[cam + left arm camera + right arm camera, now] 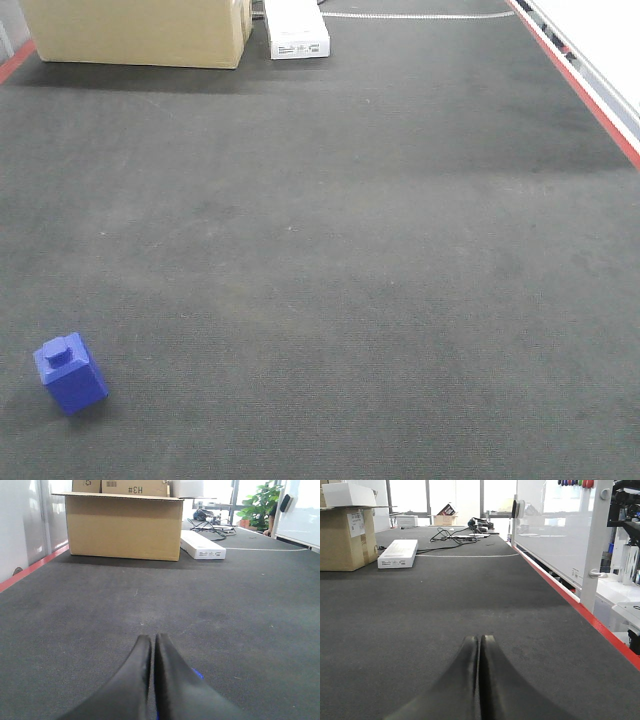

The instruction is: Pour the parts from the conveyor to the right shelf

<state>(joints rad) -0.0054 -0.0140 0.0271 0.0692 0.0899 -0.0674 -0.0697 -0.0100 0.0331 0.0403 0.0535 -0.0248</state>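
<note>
The conveyor (350,250) is wide, and the right shelf shows in no view, so I could misjudge the carry; the blue block (70,373) sits on the belt front-left, mostly hidden behind my left pincer (152,639); that and my right pincer (479,639) are pressed closed, empty; descending so could knock it away.

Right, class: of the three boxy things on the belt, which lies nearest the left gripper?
The small blue block, showing just under the left gripper; the cardboard box and the flat white box sit far up the belt.
</note>
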